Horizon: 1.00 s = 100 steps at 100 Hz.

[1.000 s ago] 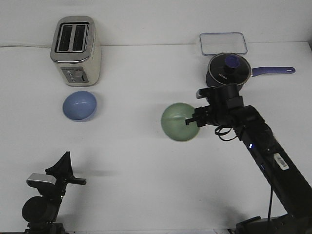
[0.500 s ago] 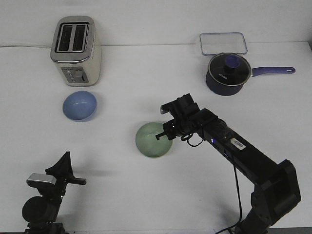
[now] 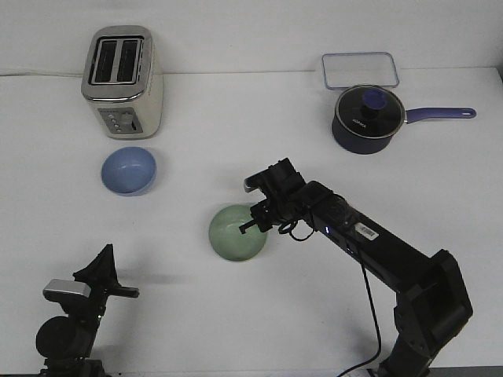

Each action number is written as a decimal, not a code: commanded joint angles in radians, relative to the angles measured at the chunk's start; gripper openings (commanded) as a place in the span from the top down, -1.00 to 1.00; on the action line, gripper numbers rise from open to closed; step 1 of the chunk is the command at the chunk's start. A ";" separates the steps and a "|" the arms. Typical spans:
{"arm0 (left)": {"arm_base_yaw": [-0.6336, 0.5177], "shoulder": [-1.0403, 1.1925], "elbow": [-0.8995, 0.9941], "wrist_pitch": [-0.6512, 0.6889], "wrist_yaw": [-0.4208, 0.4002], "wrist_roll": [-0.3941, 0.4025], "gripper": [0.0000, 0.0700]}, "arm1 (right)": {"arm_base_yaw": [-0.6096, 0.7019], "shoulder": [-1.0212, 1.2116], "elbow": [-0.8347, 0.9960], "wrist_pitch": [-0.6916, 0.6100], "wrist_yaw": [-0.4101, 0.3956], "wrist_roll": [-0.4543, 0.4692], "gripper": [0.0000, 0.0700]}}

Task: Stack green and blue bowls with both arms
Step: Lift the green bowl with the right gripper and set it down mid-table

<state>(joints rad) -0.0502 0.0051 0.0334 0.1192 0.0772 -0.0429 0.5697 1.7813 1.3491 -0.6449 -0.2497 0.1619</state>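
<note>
White tabletop fills the view; nearest, the left gripper (image 3: 104, 271) waits low at the edge with its claw spread; mid-table, the right gripper (image 3: 253, 220) pinches the green bowl's (image 3: 233, 234) rim, apparently carrying it toward the blue bowl (image 3: 129, 170); next comes centring and release; nothing blocks the way; toaster (image 3: 123, 81), saucepan (image 3: 367, 118) and lidded box (image 3: 359, 69) sit behind.
</note>
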 commanded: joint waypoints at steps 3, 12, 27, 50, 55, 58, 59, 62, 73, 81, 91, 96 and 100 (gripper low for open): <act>0.000 -0.002 -0.019 0.011 -0.002 -0.002 0.97 | 0.008 0.021 0.010 0.007 0.011 0.006 1.00; 0.000 -0.002 -0.019 0.011 -0.002 -0.002 0.97 | 0.008 0.021 0.010 0.007 0.016 0.006 1.00; 0.000 -0.002 -0.019 0.011 -0.003 -0.002 0.97 | 0.008 0.023 0.008 0.009 0.016 0.006 1.00; 0.000 -0.002 -0.019 0.011 -0.003 -0.002 0.97 | 0.008 0.031 0.006 0.010 0.023 0.003 1.00; 0.000 -0.002 -0.019 0.011 -0.003 -0.002 0.97 | 0.008 0.039 0.006 0.008 0.022 0.004 1.00; 0.000 -0.002 -0.019 0.011 -0.003 -0.002 0.97 | 0.008 0.043 0.006 0.005 0.022 0.003 1.00; 0.000 -0.002 -0.019 0.011 -0.002 -0.002 0.97 | 0.007 0.045 0.006 0.005 0.022 0.003 1.00; 0.000 -0.002 -0.019 0.011 -0.003 -0.002 0.97 | 0.008 0.052 0.006 0.004 0.022 0.003 1.00; 0.000 -0.002 -0.019 0.012 -0.003 -0.002 0.97 | 0.008 0.064 0.006 -0.006 0.022 0.004 1.00; 0.000 -0.002 -0.019 0.011 -0.003 -0.002 0.97 | 0.010 0.066 0.006 -0.006 0.022 0.006 1.00; 0.000 -0.002 -0.019 0.011 -0.003 -0.002 0.97 | 0.010 0.066 0.006 -0.006 0.021 0.008 0.98; 0.000 -0.002 -0.019 0.011 -0.002 -0.002 0.97 | 0.010 0.066 0.006 -0.006 0.022 0.016 0.90; 0.000 -0.002 -0.019 0.011 -0.002 -0.002 0.97 | 0.010 0.066 0.006 -0.006 0.021 0.021 0.74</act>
<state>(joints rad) -0.0502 0.0051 0.0334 0.1192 0.0772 -0.0429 0.5701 1.8156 1.3457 -0.6460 -0.2333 0.1661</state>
